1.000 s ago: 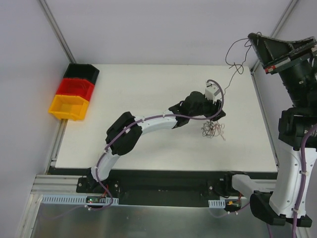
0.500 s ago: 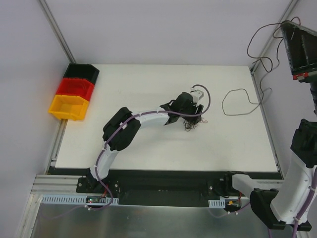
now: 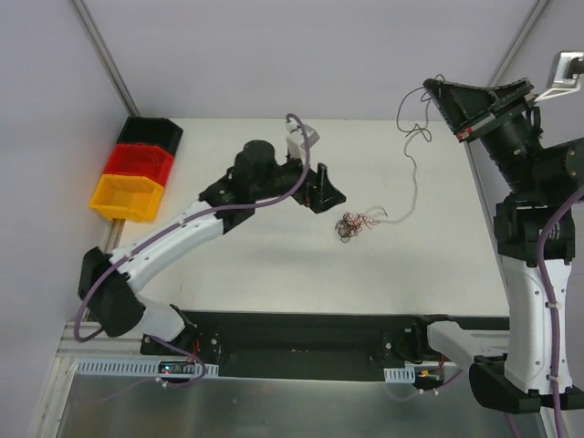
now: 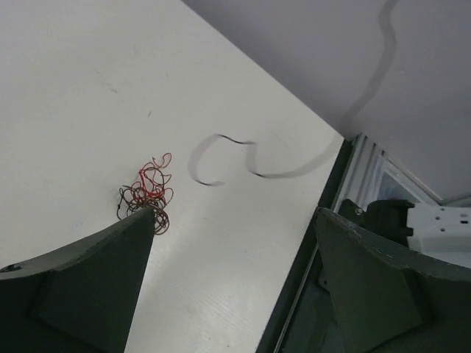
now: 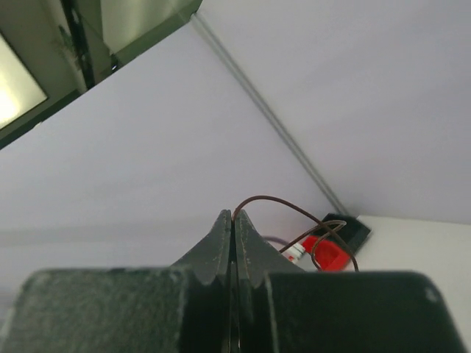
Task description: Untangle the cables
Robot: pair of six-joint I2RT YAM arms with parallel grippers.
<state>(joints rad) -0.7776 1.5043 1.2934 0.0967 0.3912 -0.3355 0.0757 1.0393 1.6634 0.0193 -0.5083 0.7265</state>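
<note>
A small tangle of thin red, brown and black cables (image 3: 350,225) lies on the white table (image 3: 228,255), right of centre. My left gripper (image 3: 321,190) hovers just left of and above it, open and empty. In the left wrist view the tangle (image 4: 147,195) sits by the tip of the left finger (image 4: 96,279), and the gripper (image 4: 235,213) has nothing between its jaws. My right gripper (image 3: 432,87) is raised high at the back right, shut on one brown cable (image 3: 415,169) that hangs down to the table near the tangle. The right wrist view shows this cable (image 5: 294,206) leaving the closed tips of the gripper (image 5: 234,215).
Black (image 3: 151,134), red (image 3: 137,162) and yellow (image 3: 126,196) bins are stacked off the table's back left corner. A metal frame rail (image 3: 488,228) runs along the table's right edge. The right arm's white column (image 3: 534,310) stands at the front right.
My left gripper opened, let go of the tangle and pulled back up and to the left. The right gripper kept its hold and moved the single cable slightly lower, its tail now trailing to the tangle.
</note>
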